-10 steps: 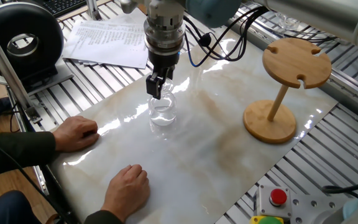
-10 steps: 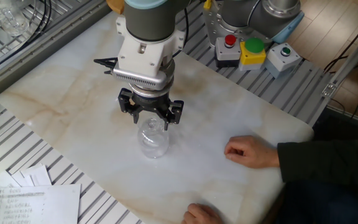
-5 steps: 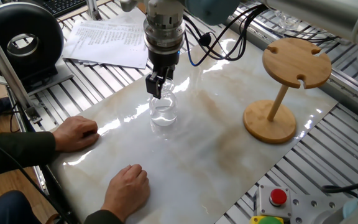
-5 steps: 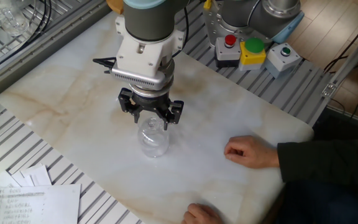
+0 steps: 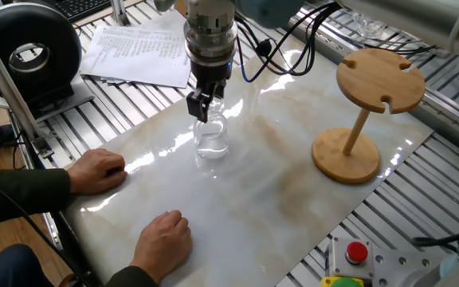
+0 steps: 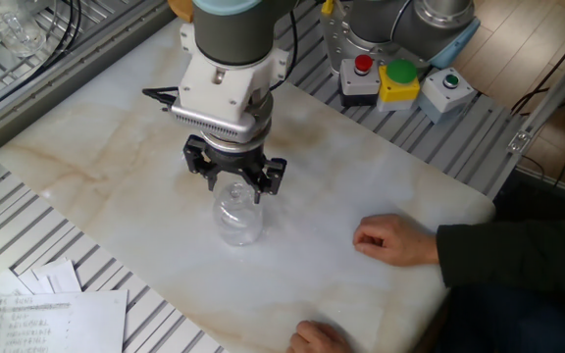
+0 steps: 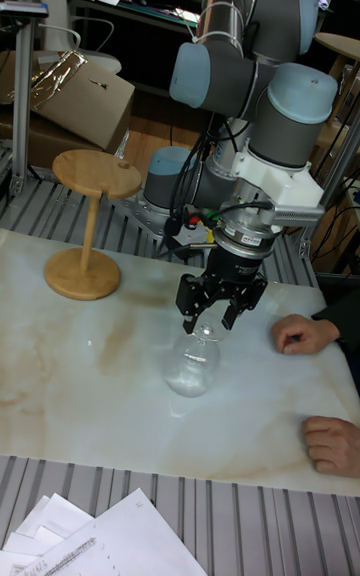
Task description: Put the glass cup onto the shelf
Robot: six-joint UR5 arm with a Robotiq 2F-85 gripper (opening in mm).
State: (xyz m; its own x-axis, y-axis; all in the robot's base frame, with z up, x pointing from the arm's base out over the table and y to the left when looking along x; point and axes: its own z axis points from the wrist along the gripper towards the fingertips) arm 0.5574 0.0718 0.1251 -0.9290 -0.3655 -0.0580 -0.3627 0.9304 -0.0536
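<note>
The glass cup (image 5: 211,140) is upside down near the middle of the marble sheet, its rounded bowl (image 6: 235,218) at the bottom and its stem pointing up. My gripper (image 5: 201,108) comes straight down over it, shut on the stem just under the foot. In the tall fixed view the fingers (image 7: 190,313) clasp the top of the cup (image 7: 192,368), and whether the bowl's rim touches the sheet I cannot tell. The bamboo shelf (image 5: 381,80) stands upright far to the right, apart from the cup. Its slotted disc top (image 7: 97,174) is bare.
A person's two hands (image 5: 98,170) (image 5: 163,239) rest on the marble sheet near the front edge. Printed papers (image 5: 134,52) and a black round device (image 5: 26,52) lie at the back left. Emergency-stop button boxes (image 6: 381,78) sit beside the arm's base.
The gripper and the glass cup have barely moved. The hands and the shelf have not moved.
</note>
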